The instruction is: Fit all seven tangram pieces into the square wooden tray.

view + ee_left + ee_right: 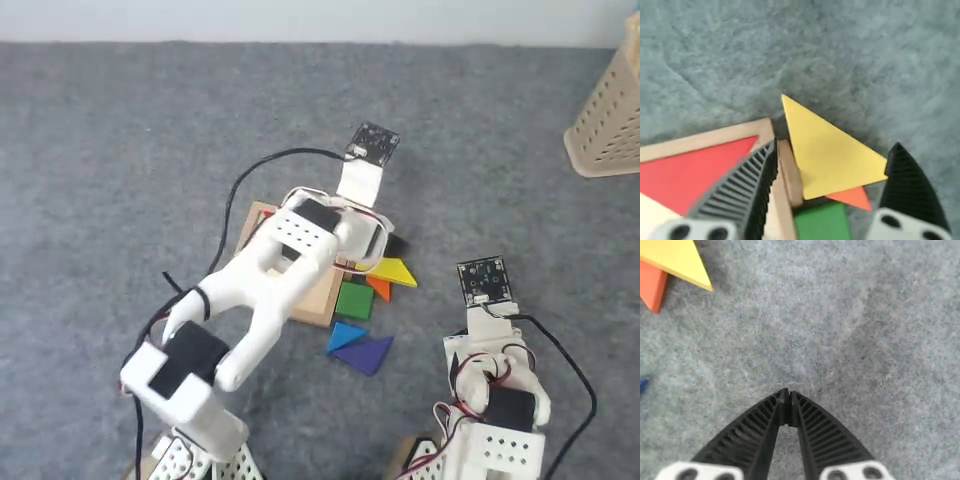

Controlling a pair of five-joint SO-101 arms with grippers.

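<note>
Left wrist view: left tool (835, 146) apart over yellow triangle (820, 142) mid-frame. Likely thin, stiff, light, so pinch opposite edges; right tool (789, 395) together.

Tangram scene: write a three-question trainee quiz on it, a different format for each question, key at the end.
1. True or false: the right arm's jaws are shut over bare grey mat.
2. Multiple choice: which colour is the triangle that lies inside the wooden tray? A) red B) purple C) blue
3. Fill in: the left arm's open jaws have the ____ triangle between them.

Key
1. True.
2. A, the red piece.
3. Yellow: the yellow triangle lies just outside the tray's corner.
</note>
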